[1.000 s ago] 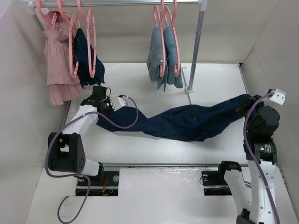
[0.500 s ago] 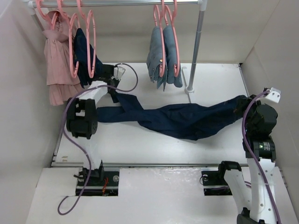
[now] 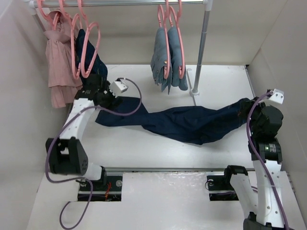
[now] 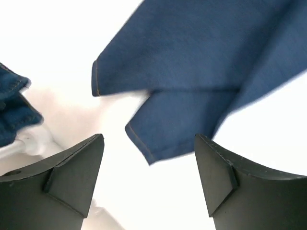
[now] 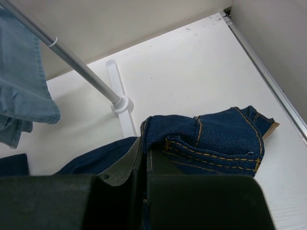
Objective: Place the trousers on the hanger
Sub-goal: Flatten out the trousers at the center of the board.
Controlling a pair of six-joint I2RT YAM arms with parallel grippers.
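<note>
The dark navy trousers (image 3: 192, 125) lie stretched across the table from left to right. My right gripper (image 3: 250, 114) is shut on their waistband end (image 5: 216, 139), where orange stitching shows beside the closed jaws (image 5: 146, 155). My left gripper (image 3: 101, 93) hovers open just above the leg ends. In the left wrist view the two hems (image 4: 192, 72) lie flat ahead of my left gripper (image 4: 148, 143), with nothing between its fingers (image 4: 72, 177). Pink hangers (image 3: 76, 48) hang on the rail at the far left, close behind my left gripper.
On the rail (image 3: 124, 3) hang a pink garment (image 3: 57, 62), a smaller dark navy garment (image 3: 91, 62) and light blue jeans (image 3: 168, 60) on pink hangers. The rail's post (image 3: 201, 48) stands on a white foot (image 5: 120, 103) behind the trousers. White walls enclose the table.
My left gripper drew one leg end toward the back of the table, then opened and let it go. The legs now lie on the table. The right gripper kept its hold.
</note>
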